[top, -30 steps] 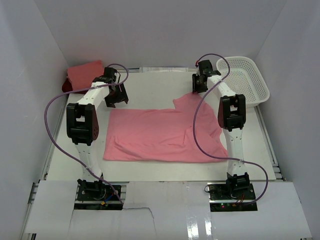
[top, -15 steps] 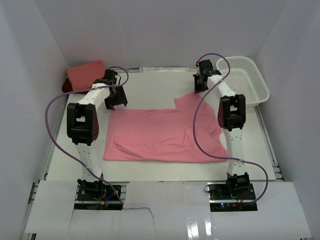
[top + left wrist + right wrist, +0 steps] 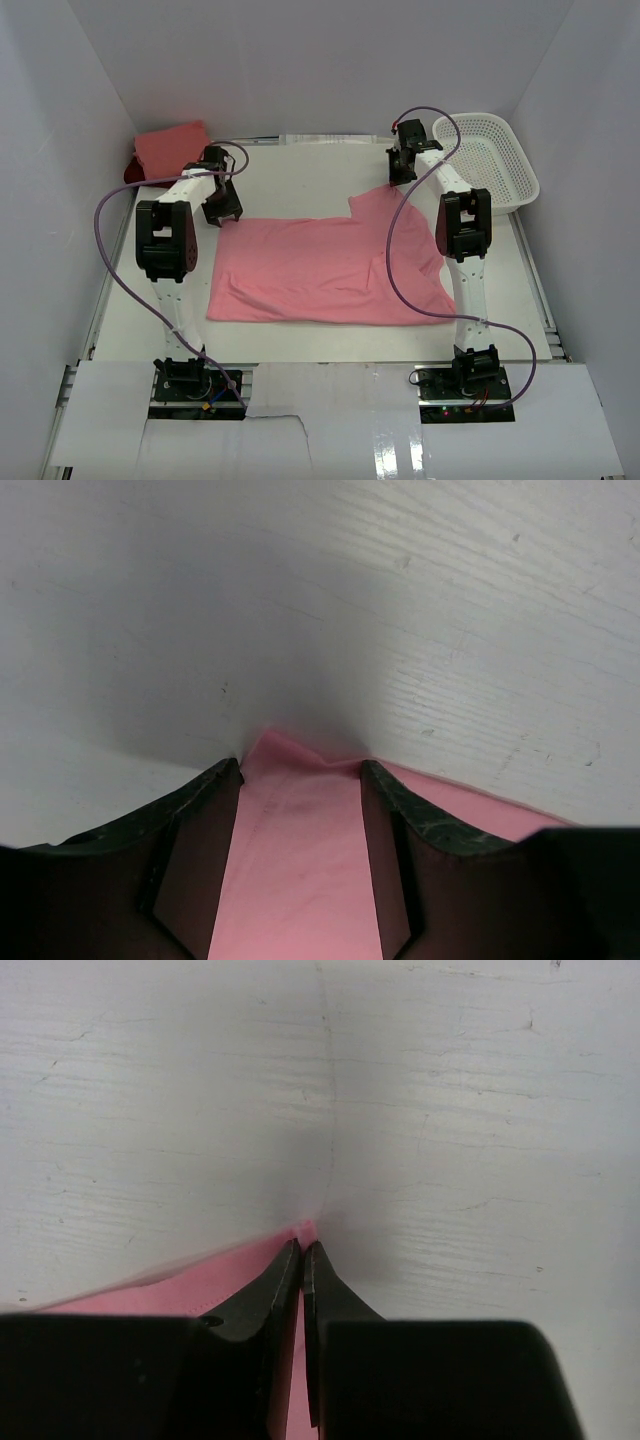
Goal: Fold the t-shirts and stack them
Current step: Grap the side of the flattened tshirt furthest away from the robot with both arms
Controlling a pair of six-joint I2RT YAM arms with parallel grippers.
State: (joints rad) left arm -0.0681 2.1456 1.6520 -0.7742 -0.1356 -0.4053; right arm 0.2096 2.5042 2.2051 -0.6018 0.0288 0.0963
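Lit brightly and evenly from above, inside white walls (image 3: 320, 60). Sharp overhead, with only faint soft shadows and mild sheen along the near board (image 3: 400, 450). Dimmer at both wrists: shaded soft grey on the table (image 3: 300, 670) just ahead of dark, blurred fingers (image 3: 195, 870); crisp farther out.

We note a white mesh basket (image 3: 492, 160) at the far right corner of the white table (image 3: 320, 342), beside the wall (image 3: 590, 150).

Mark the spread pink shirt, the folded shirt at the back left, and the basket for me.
spread pink shirt (image 3: 320, 270), top view, middle of its body
folded shirt (image 3: 170, 148), top view, its upper face
basket (image 3: 497, 165), top view, bare mesh floor
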